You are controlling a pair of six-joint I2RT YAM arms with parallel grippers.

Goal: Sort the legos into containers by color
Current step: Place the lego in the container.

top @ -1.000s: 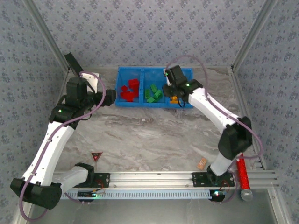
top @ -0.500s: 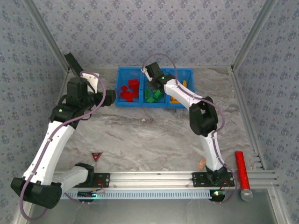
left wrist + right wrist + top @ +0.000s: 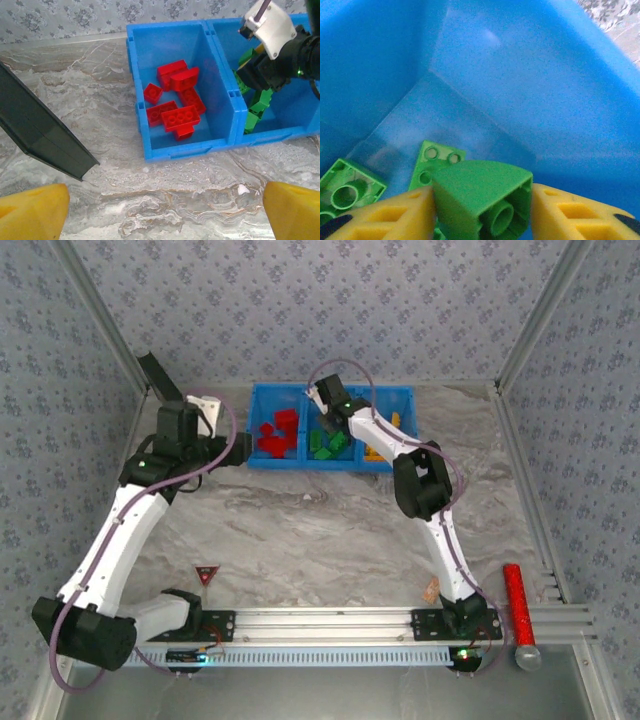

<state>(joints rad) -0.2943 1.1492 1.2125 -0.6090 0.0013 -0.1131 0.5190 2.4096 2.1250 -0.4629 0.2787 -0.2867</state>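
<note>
Tray of bright blue plastic (image 3: 300, 464), three compartments, at far desk (image 3: 330, 530) edge from above; right pincer (image 3: 323, 422) low in middle one. Left wrist: left pincer (image 3: 163, 212) spread wide before red studded plastic bricks (image 3: 175, 107) in left compartment. Right wrist: pinches green rounded plastic brick (image 3: 480, 195) above other green bricks (image 3: 350, 187).

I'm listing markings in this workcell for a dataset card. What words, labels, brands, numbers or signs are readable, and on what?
No legible text anywhere.
Red triangular sign: dark mark inside, too small to read.
Tan block: too small to tell if marked.
On the green lego held in the right claw and on the blue tray: no lettering visible.
</note>
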